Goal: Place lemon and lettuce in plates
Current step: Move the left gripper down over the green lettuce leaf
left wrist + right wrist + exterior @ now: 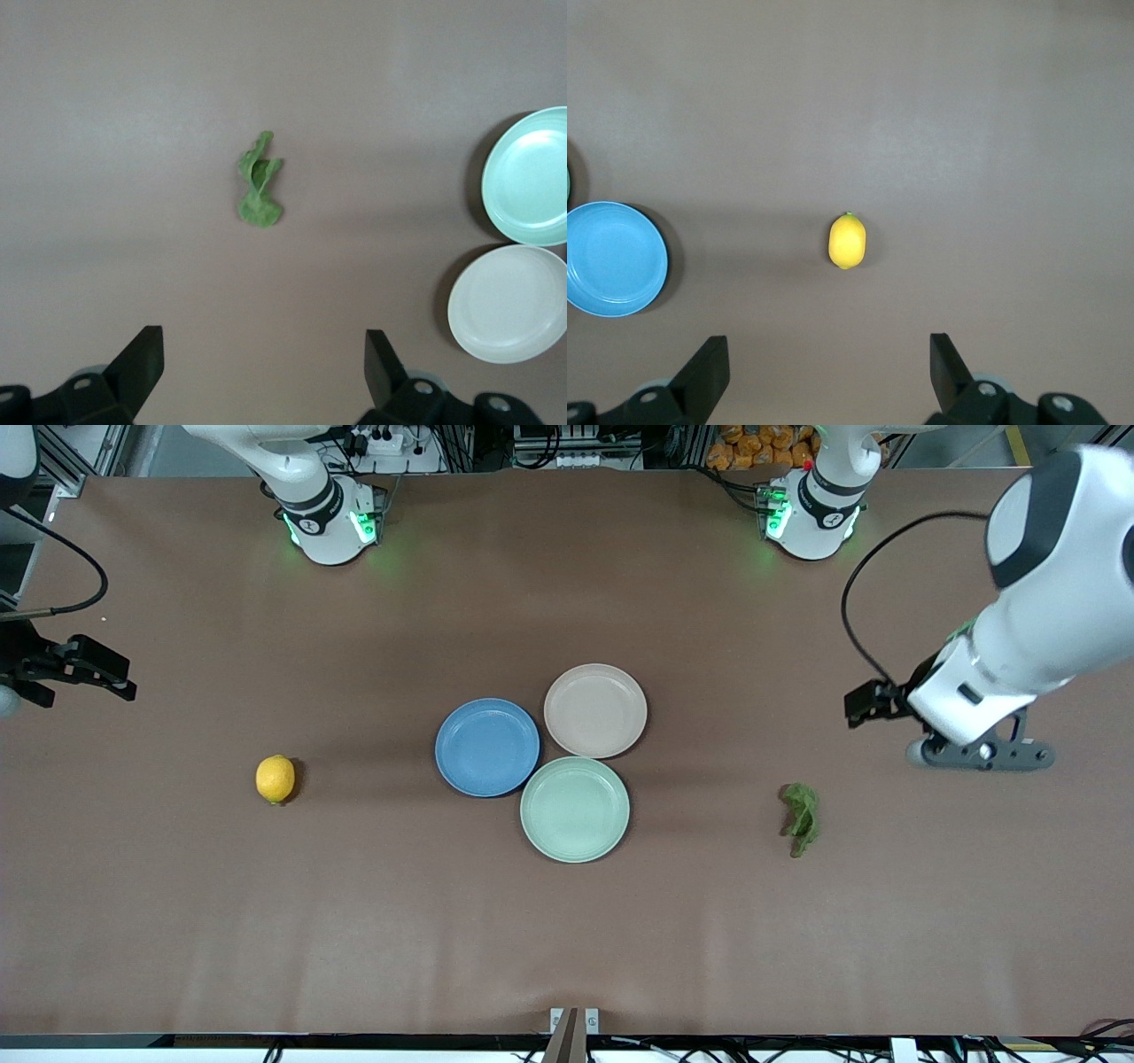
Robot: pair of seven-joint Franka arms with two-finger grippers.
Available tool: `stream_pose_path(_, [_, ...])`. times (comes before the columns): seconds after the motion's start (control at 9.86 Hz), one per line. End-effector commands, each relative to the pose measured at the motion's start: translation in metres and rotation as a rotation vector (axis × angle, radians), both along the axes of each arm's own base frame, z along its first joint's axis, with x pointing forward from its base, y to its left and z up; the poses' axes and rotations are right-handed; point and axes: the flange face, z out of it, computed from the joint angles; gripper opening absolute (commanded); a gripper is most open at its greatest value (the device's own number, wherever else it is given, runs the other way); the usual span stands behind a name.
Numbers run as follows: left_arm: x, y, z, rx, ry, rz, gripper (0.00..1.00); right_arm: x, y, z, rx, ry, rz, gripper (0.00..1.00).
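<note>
The yellow lemon (275,779) lies on the brown table toward the right arm's end, also in the right wrist view (847,240). The dark green lettuce (802,817) lies toward the left arm's end, also in the left wrist view (259,183). The blue plate (487,747) and the beige-pink plate (595,710) sit empty mid-table, with a small gap between them. My left gripper (264,350) hangs open over bare table beside the lettuce (983,755). My right gripper (829,354) is open, high above the table beside the lemon, mostly cut off in the front view.
A mint-green plate (575,809) sits empty against the other two, nearer the front camera. Both arm bases (328,522) (811,514) stand along the table's robot edge. A cable (864,593) loops off the left arm.
</note>
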Motion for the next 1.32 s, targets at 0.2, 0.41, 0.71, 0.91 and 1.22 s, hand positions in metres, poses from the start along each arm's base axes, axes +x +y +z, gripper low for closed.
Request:
stream_pose_path(0.2, [0.032, -0.010, -0.057, -0.034, 0.018, -0.089, 1.00, -0.001, 0.000, 0.001, -0.002, 0.004, -0.017, 1.00])
stream_pose_path(0.41, [0.043, -0.004, -0.089, -0.034, 0.036, -0.085, 1.00, -0.003, -0.001, -0.001, -0.001, 0.022, -0.019, 1.00])
stream_pose_path(0.71, [0.060, 0.013, -0.127, -0.028, 0.028, -0.062, 1.00, -0.006, -0.012, -0.005, 0.002, 0.044, -0.025, 1.00])
stream_pose_path(0.91, [0.068, 0.019, -0.150, -0.030, 0.022, -0.050, 1.00, -0.006, -0.012, -0.009, 0.002, 0.055, -0.025, 1.00])
stream_pose_path(1.22, [0.076, 0.015, -0.194, 0.013, 0.012, -0.080, 1.00, 0.001, -0.006, -0.046, 0.002, 0.076, -0.013, 1.00])
